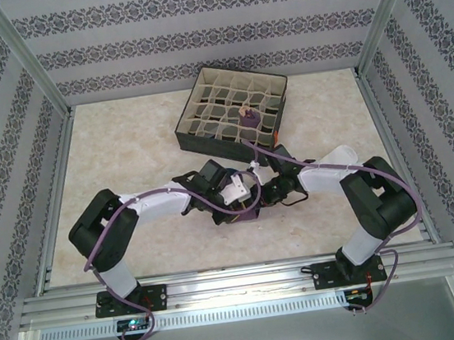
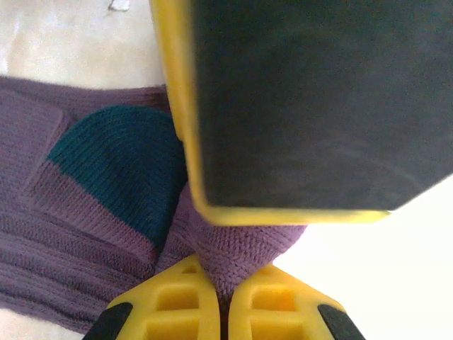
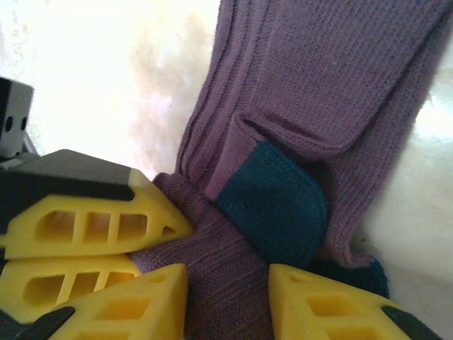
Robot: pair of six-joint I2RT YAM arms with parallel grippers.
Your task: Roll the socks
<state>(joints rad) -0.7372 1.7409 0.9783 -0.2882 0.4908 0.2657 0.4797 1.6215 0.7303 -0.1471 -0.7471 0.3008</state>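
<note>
A purple sock (image 2: 85, 234) with a teal heel patch (image 2: 120, 170) lies folded on the table in front of the arms, where both grippers meet (image 1: 249, 214). My left gripper (image 2: 225, 280) is shut on a bunched fold of this sock, its yellow fingers pressed together on the fabric. My right gripper (image 3: 226, 273) has a thick bundle of the same sock between its fingers, touching both. The left gripper's fingers (image 3: 106, 212) pinch the sock just beside it. One right finger (image 2: 304, 106) looms across the left wrist view. A rolled purple sock (image 1: 248, 118) sits in a cell of the box.
The dark square box with beige grid dividers (image 1: 202, 98) stands behind the grippers at the middle back of the marble-patterned table (image 1: 125, 149). Patterned walls close in the sides and back. The arm bases sit on the metal rail (image 1: 241, 284) at the near edge.
</note>
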